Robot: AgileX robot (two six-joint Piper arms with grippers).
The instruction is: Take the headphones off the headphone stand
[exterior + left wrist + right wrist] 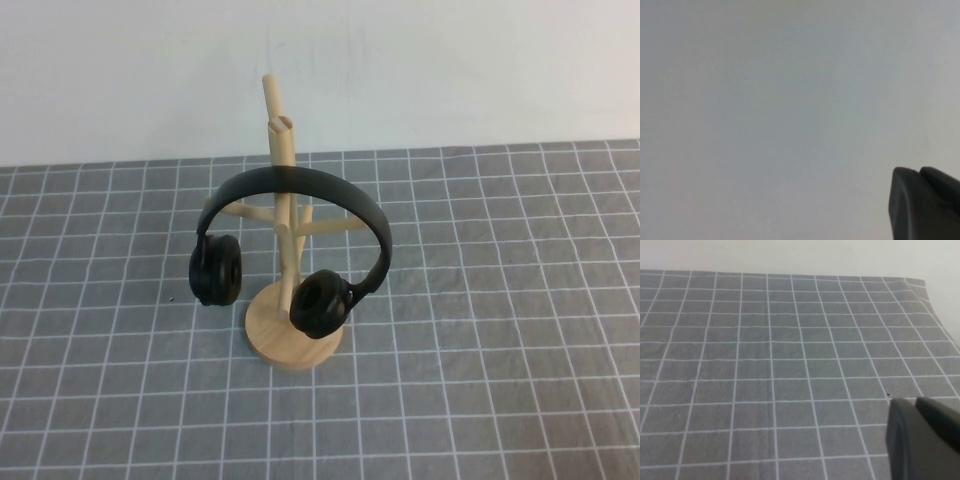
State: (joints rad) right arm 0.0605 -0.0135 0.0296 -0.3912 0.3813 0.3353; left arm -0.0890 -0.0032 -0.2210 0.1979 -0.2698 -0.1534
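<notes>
The black headphones [300, 187] hang on the light wooden headphone stand [281, 140] in the middle of the table in the high view. The headband arches over the trunk and pegs. One ear cup [217, 270] hangs left of the stand, and the other [320, 303] hangs over the round base [272, 335]. Neither arm shows in the high view. My left gripper [916, 171] is shut and empty, facing a plain pale wall. My right gripper [913, 401] is shut and empty above bare checked cloth, away from the stand.
A grey cloth with a white grid [500, 300] covers the table and ends at a pale wall [450, 70] behind the stand. In the right wrist view the cloth's edge [932, 305] shows near a corner.
</notes>
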